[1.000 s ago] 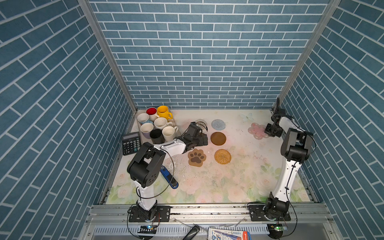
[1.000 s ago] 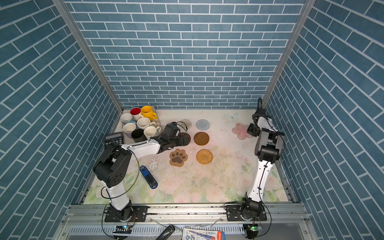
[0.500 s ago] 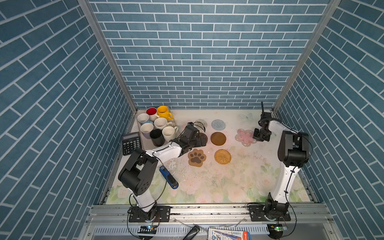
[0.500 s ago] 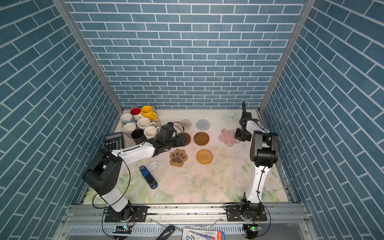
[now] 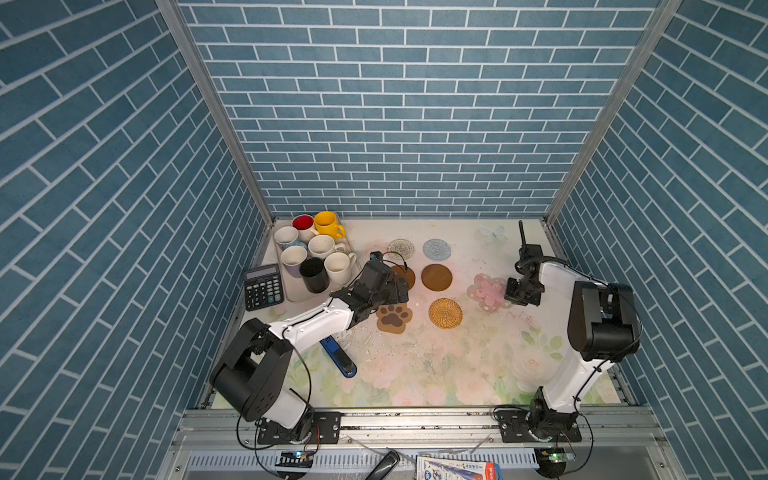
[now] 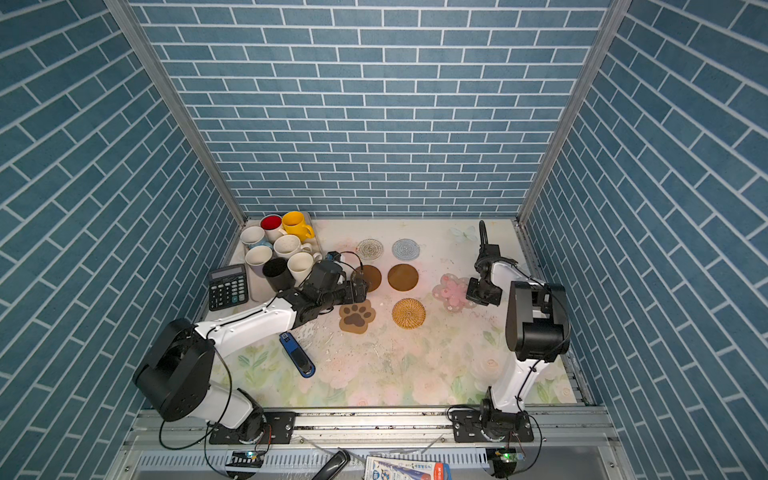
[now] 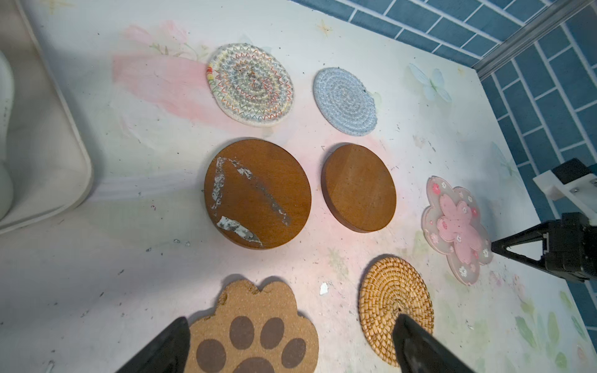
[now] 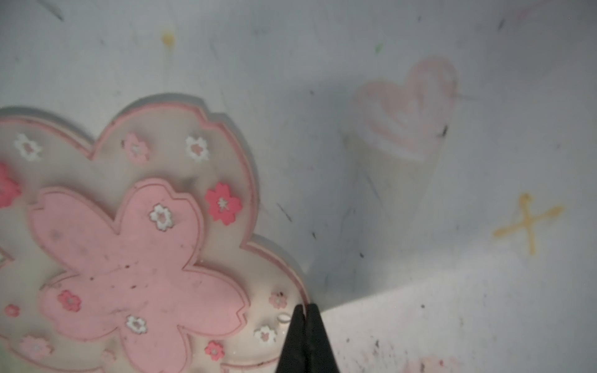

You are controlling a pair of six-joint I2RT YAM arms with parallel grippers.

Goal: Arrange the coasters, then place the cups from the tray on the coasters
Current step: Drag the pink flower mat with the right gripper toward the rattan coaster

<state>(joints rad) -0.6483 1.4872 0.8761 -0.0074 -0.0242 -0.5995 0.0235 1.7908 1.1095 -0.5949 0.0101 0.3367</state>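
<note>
If shoved with closed right end effector [image 8: 305, 310] at flower [image 8: 129, 242] edge, might slip off or ram rattan [image 5: 445, 313]; might clip paw [image 7: 255, 336] with open left end effector [image 7: 290, 319]

Seven coasters [image 5: 436, 277] lie flat, spread apart; seven cups [image 5: 321, 246] upright, crowded on beige tray [image 5: 296, 289].

Left arm [image 5: 316, 322] covers half of one brown coaster [image 5: 409, 277] [image 6: 372, 277] in both top views; flower coaster [image 8: 129, 245] runs off the right wrist view's edge, petals slightly blurred.
</note>
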